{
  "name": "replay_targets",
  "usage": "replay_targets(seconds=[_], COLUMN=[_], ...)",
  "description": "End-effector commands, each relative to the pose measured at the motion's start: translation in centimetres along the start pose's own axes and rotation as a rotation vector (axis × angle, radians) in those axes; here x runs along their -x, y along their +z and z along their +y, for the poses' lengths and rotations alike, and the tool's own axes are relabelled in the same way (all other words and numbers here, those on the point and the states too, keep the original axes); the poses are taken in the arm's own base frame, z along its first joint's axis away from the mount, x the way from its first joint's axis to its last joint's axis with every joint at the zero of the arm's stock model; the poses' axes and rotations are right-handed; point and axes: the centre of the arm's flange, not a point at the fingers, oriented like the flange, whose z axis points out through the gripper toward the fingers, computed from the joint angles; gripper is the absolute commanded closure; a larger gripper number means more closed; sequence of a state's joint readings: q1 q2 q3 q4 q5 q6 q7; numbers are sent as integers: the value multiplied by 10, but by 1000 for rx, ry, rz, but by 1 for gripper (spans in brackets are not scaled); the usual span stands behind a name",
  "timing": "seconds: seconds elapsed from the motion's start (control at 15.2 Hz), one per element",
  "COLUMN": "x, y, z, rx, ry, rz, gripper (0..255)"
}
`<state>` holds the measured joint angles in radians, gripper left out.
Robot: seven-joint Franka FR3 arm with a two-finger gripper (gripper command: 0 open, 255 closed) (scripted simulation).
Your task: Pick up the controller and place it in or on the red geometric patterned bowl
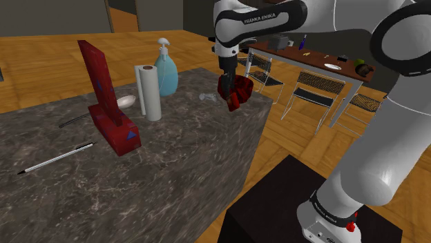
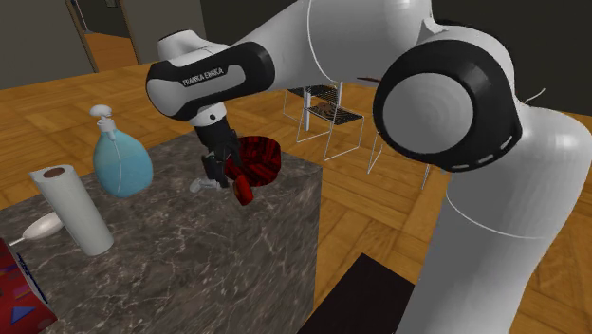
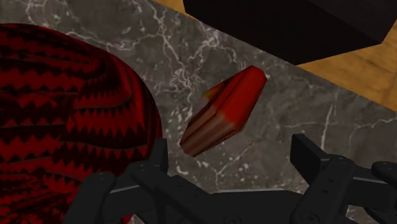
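My claw [image 3: 230, 151] stands wide, both fingers [image 3: 154, 167] apart and touching nothing. Just beyond them a red block [image 3: 222, 114] lies tilted over the dark marbled counter [image 3: 191, 51], free of either finger; I cannot tell whether it rests on the stone. The red bowl [image 3: 63, 114] with black zigzags sits right beside it. In the second exterior view the red block is at four o'clock from the claw and the bowl at two o'clock. Farther off, at nine and eight o'clock, stand a blue spray bottle [image 2: 121, 161] and a paper roll [image 2: 71, 209].
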<state>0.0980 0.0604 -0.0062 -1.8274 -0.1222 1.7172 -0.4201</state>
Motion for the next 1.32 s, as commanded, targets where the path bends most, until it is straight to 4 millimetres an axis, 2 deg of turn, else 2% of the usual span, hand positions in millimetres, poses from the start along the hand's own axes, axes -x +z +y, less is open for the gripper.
replay_targets(seconds=[0.0,0.4,0.86,1.25], x=[-28,-102,-103,-103], y=[1,3,40,43], z=[3,6,7,7], rx=[8,31,31,31], ry=[-46,-176,-176,-176], rz=[4,13,13,13], gripper=[0,0,0,0])
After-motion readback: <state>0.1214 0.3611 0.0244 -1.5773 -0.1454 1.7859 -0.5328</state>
